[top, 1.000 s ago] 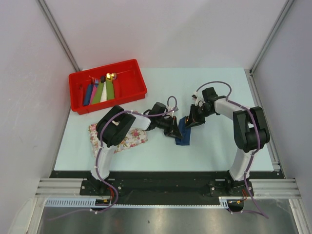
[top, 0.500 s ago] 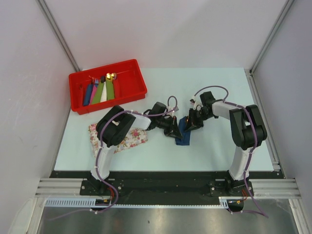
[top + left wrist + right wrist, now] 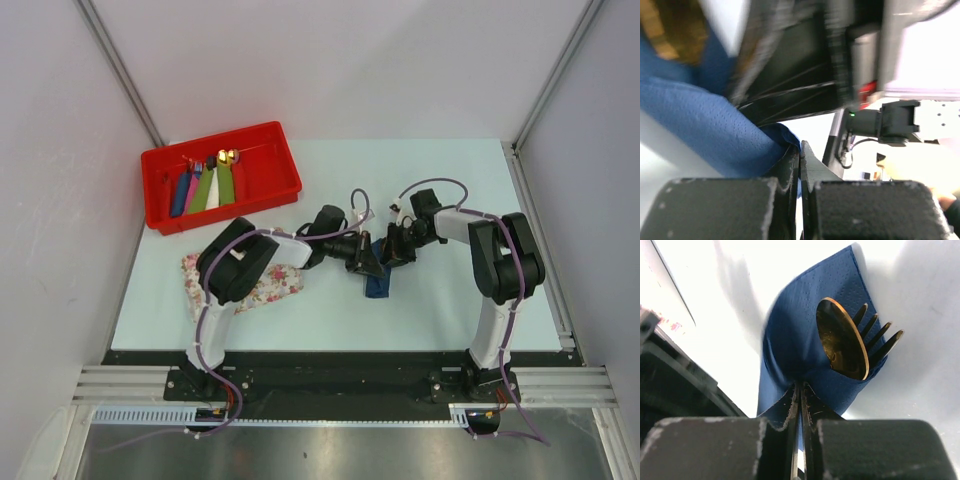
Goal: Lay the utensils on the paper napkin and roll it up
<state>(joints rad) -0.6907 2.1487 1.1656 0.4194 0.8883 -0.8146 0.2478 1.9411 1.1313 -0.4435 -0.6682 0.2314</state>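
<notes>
**Navy-blue thin paper napkin (image 3: 378,283) pinched from both sides at mid-table**

Both arms are in close here, heads almost touching over the middle of the pale blue-white table (image 3: 450,310). The left gripper (image 3: 366,263) has its two black fingers pressed together on an edge of the napkin, as the left wrist view shows. The right gripper (image 3: 392,251) is nipped tight on a fold of the same sheet. Beyond its fingertips, the napkin wraps into a loose pocket. The small gold-coloured spoon (image 3: 840,342) sits inside, bowl poking out. The thin metal fork (image 3: 882,333) lies behind the spoon, with four tines fanning past the bowl.

From above, the napkin's free end trails on the table just below the two grippers. A pink-flowered rectangular cloth napkin (image 3: 272,284) lies near the left arm. A red plastic bin (image 3: 283,184) holding coloured rolls sits at the far left. Plain pale walls close in the cell.
</notes>
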